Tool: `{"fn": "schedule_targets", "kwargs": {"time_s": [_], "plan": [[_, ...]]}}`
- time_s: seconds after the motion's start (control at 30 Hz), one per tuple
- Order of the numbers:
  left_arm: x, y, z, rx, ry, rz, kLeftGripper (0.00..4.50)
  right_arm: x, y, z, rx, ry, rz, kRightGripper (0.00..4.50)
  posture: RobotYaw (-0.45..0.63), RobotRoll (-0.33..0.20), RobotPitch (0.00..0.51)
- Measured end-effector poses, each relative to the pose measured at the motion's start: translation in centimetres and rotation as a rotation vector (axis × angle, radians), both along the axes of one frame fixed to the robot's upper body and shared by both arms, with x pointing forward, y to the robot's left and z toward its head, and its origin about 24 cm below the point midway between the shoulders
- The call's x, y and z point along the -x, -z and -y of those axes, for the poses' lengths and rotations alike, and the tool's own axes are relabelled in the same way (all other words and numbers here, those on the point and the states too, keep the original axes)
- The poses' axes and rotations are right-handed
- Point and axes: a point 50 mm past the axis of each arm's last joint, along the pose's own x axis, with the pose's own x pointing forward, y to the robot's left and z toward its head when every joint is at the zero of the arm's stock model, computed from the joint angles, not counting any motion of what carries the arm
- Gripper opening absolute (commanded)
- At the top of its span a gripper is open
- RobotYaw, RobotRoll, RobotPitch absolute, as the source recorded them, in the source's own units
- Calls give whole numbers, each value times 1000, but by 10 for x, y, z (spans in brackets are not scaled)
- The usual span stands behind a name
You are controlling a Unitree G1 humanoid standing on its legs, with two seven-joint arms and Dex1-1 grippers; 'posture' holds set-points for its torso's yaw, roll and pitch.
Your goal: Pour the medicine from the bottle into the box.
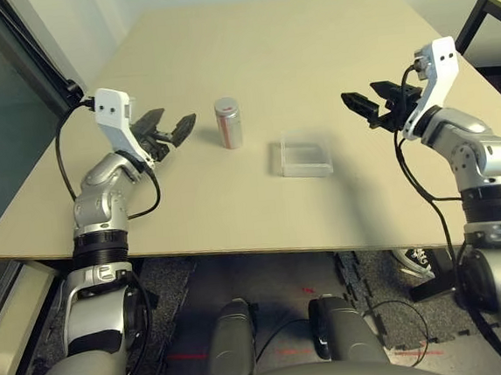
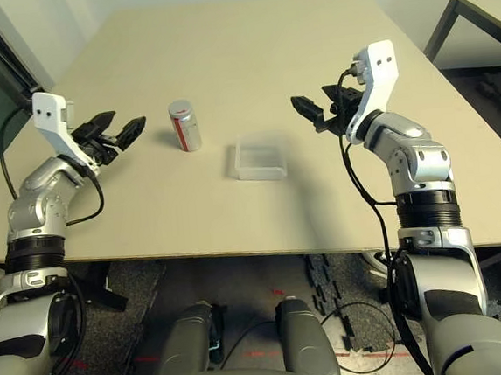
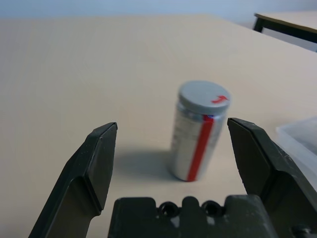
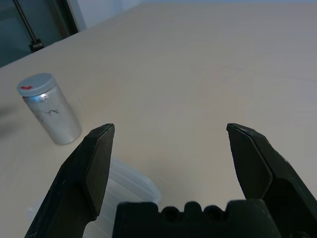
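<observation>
The box [image 1: 306, 157], a shallow square tray of clear plastic, lies just right of the frame's centre on the smooth beige table [image 1: 248, 56]. Left of it stands the bottle [image 1: 229, 123], an upright silvery cylinder with a red stripe and a round grey cap. The left gripper [image 1: 168, 130] and the right gripper [image 1: 369, 105] hover on either side, black fingers apart, holding nothing.
</observation>
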Motion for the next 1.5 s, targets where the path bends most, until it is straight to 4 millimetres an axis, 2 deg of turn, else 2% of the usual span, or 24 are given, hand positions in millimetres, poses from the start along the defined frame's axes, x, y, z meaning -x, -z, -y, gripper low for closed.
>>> {"fn": "schedule_targets", "kwargs": {"time_s": [0.2, 0.3, 0.47, 0.7, 1.5], "plan": [[-9, 11, 16, -8, 50, -49, 4466, -1, -7, -3, 1, -7, 23, 4500, 16, 0, 88], [-12, 18, 18, -18, 51, -76, 4466, -2, -7, -3, 0, -6, 24, 4500, 9, 0, 93], [-20, 16, 20, -40, 46, -71, 4466, -3, -9, -6, 3, -10, 36, 4500, 1, 0, 103], [-22, 28, 23, -43, 34, -103, 4466, -3, -9, -11, -7, -14, 40, 4500, -10, 0, 116], [-33, 41, 43, -60, 22, -140, 4466, 1, -18, -21, -5, -33, 47, 4500, -63, 0, 162]]}}
